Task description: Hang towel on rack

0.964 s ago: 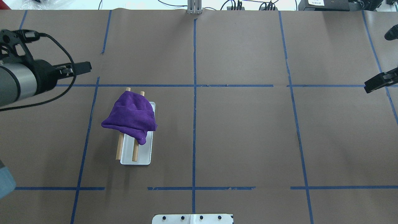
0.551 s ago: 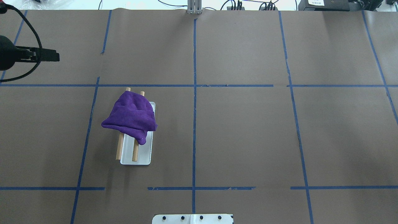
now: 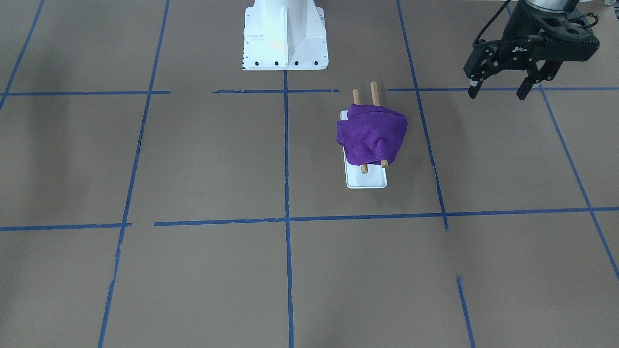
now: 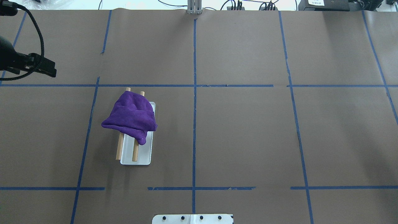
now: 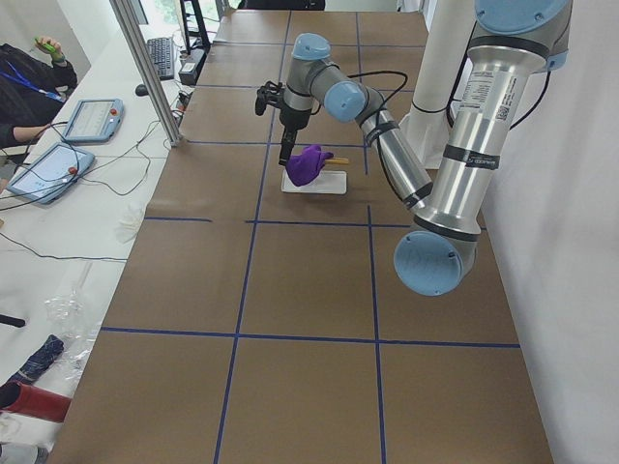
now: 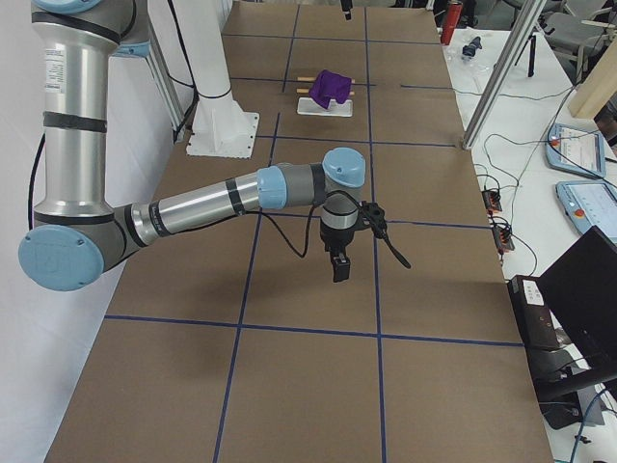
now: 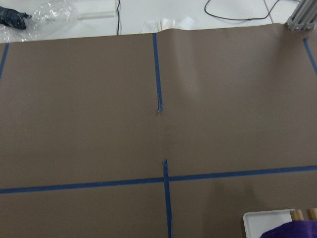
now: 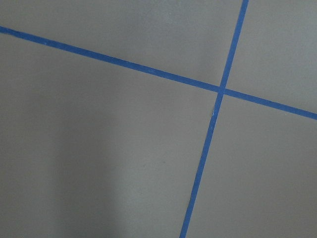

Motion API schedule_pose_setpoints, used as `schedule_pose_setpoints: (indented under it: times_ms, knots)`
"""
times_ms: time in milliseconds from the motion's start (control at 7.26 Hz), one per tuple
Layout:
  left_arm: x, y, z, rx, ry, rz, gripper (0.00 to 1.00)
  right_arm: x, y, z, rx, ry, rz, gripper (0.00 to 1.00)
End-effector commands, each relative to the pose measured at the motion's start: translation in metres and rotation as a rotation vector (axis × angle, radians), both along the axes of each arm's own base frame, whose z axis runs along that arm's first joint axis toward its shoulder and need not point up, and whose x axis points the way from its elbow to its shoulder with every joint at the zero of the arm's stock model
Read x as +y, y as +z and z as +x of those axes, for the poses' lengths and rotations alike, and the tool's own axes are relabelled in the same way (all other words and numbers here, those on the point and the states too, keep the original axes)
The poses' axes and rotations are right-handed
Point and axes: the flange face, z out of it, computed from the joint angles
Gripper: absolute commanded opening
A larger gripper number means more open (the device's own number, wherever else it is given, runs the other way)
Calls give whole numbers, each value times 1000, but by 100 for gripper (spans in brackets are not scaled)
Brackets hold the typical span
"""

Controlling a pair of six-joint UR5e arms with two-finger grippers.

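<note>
The purple towel (image 3: pixel 372 135) lies bunched over the rack's two brown wooden rods (image 3: pixel 374 92), above the rack's flat white base (image 3: pixel 367 181). In the overhead view the towel (image 4: pixel 132 116) covers the far half of the rods (image 4: pixel 135 152). My left gripper (image 3: pixel 497 93) is open and empty, hanging above the table well to the robot's left of the rack; it shows at the overhead view's left edge (image 4: pixel 46 67). My right gripper (image 6: pixel 339 265) shows only in the exterior right view, far from the rack, and I cannot tell whether it is open or shut.
The white bolted robot pedestal (image 3: pixel 284 34) stands at the table's robot side. Blue tape lines (image 4: pixel 194 93) divide the brown table cover. An aluminium post (image 4: pixel 194 7) stands at the far edge. Tablets and cables (image 5: pixel 68 145) lie beyond the table.
My left gripper has drawn back toward the overhead view's left edge. My right gripper, at the right edge one second ago, has left that view. Towel and rack have not moved.
</note>
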Motion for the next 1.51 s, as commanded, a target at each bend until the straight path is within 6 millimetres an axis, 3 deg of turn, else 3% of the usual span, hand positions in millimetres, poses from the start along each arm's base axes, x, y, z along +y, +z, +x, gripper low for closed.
schedule_pose_setpoints:
  times_ms: [0,138,275,413,551,689,826,964,1102,1240,1377]
  knots:
    - [-12,17,-43,-124,109,32,100,-3,4,13,-21,26,29,100]
    - [-23,40,-69,-178,166,55,100,4,11,15,-24,30,17,100]
    - [-41,73,-95,-222,205,25,100,3,29,25,-19,51,-18,100]
    - [-56,106,-135,-244,174,-29,100,1,56,39,-33,84,-75,100]
    - [-77,149,-177,-227,179,-84,100,2,73,44,-85,101,-111,100]
    - [-94,206,-213,-153,277,-102,100,2,90,51,-158,123,-121,100]
    - [-99,251,-226,-134,344,-116,100,3,114,55,-161,127,-111,100]
    - [-88,283,-227,-136,345,-99,100,3,145,59,-162,120,-91,100]
    - [-74,319,-226,-137,333,-59,100,0,158,59,-159,118,-62,100]
    - [-72,339,-226,-135,293,-70,100,0,162,59,-159,125,-74,100]
    - [-71,346,-226,-127,252,-108,100,0,162,60,-160,130,-77,100]
